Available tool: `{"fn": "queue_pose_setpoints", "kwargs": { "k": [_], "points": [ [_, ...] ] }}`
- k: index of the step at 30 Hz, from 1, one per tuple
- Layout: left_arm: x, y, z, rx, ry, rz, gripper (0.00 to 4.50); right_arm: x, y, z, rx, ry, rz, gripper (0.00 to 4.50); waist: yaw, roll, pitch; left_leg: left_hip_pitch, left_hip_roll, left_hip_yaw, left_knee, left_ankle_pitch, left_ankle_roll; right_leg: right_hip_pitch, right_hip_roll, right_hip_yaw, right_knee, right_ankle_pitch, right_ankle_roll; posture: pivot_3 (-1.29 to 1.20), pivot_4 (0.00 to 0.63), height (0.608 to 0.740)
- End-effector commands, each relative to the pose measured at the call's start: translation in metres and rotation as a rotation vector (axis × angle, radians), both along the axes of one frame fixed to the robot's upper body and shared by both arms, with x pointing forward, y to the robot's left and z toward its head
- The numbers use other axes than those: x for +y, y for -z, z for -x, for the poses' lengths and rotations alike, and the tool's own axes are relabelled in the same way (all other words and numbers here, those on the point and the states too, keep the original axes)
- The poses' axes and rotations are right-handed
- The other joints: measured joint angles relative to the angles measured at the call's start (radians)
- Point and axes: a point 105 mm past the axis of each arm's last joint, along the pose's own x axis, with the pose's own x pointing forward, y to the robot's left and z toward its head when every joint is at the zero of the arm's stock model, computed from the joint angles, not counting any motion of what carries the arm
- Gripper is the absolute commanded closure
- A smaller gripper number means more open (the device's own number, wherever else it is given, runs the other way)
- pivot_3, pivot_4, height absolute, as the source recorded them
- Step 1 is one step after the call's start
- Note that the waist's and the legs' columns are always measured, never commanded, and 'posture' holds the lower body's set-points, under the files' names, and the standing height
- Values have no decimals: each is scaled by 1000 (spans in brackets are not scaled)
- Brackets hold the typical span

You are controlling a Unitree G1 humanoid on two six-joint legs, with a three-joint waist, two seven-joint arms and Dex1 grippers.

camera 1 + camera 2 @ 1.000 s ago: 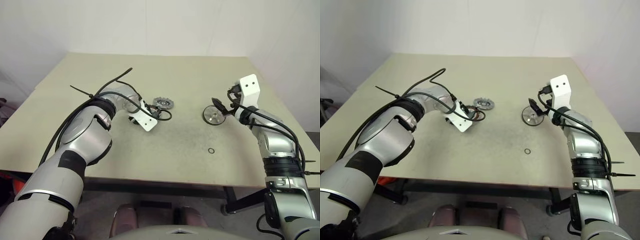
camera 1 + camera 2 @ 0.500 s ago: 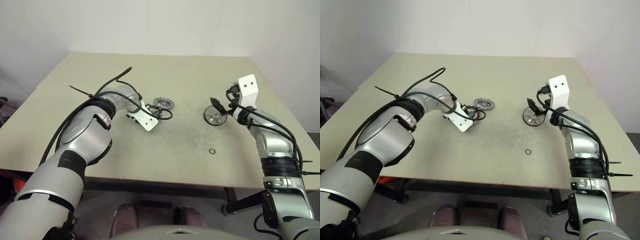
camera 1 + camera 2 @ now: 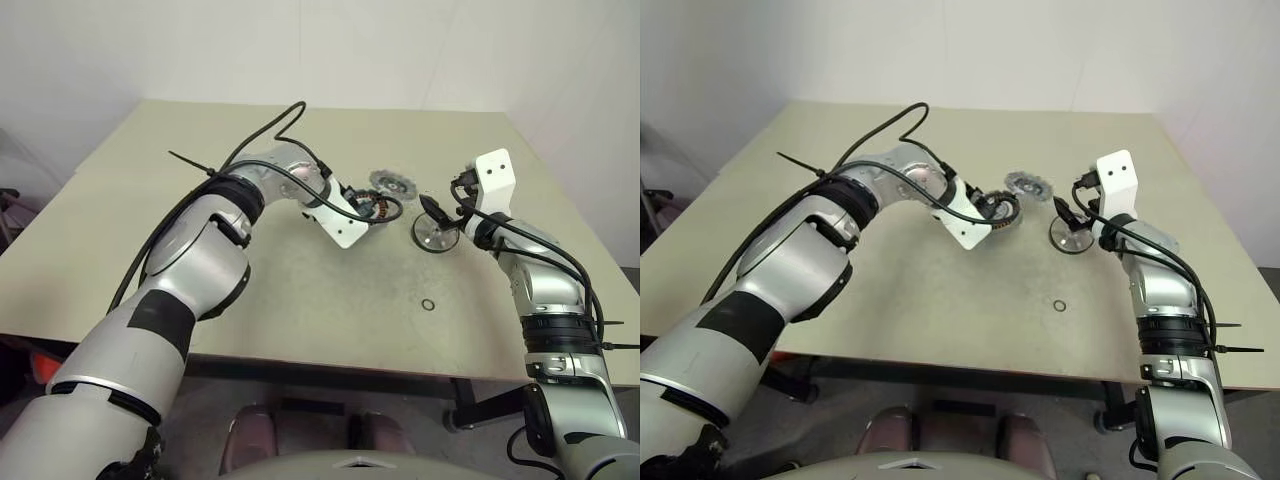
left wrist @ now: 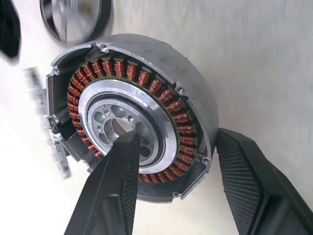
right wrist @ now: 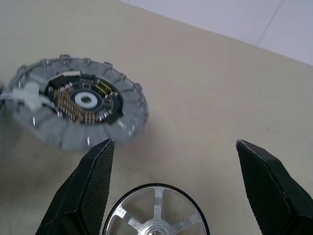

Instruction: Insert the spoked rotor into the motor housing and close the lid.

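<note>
In the head view, the motor housing (image 3: 372, 208) is held by the left gripper (image 3: 368, 212) just beside the spoked rotor (image 3: 436, 233), above the table (image 3: 300, 290). In the left wrist view, the fingers (image 4: 115, 186) are clamped on its wall, one in the bore, one outside; this silver ring with copper windings is judged heavy, stiff and smooth, best gripped there. In the right wrist view, the right gripper (image 5: 178, 193) is spread wide over the rotor, near the toothed disc (image 5: 78, 107).

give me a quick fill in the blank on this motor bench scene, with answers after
1. The left gripper is shut on the ____.
2. The windings in the motor housing are ____-coloured.
3. The spoked rotor lies between the open fingers of the ____ gripper.
4. The small black ring lies on the ____.

Answers: motor housing; copper; right; table
</note>
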Motion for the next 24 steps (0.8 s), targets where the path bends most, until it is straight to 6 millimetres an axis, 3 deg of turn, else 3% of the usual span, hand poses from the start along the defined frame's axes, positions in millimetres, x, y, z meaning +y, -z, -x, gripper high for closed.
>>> {"fn": "queue_pose_setpoints", "kwargs": {
  "k": [1, 16, 24],
  "points": [
    [-12, -11, 9, -13, 81, 19, 2486, 1, -28, -3, -97, 1, 8, 0, 1, 0, 0, 0, 0, 0, 0, 0, 0, 0, 0, 0, 0, 0, 0, 0, 0, 740],
    [5, 32, 21, 51, 134, -136, 2486, 1, -35, 1, -129, 20, -10, 0, 2, 0, 0, 0, 0, 0, 0, 0, 0, 0, 0, 0, 0, 0, 0, 0, 0, 740],
    [-2, 38, 18, 56, 87, -92, 2486, 4, -36, 1, -137, 14, -16, 0, 2, 0, 0, 0, 0, 0, 0, 0, 0, 0, -1, 0, 0, 0, 0, 0, 0, 740]
  ]
}}
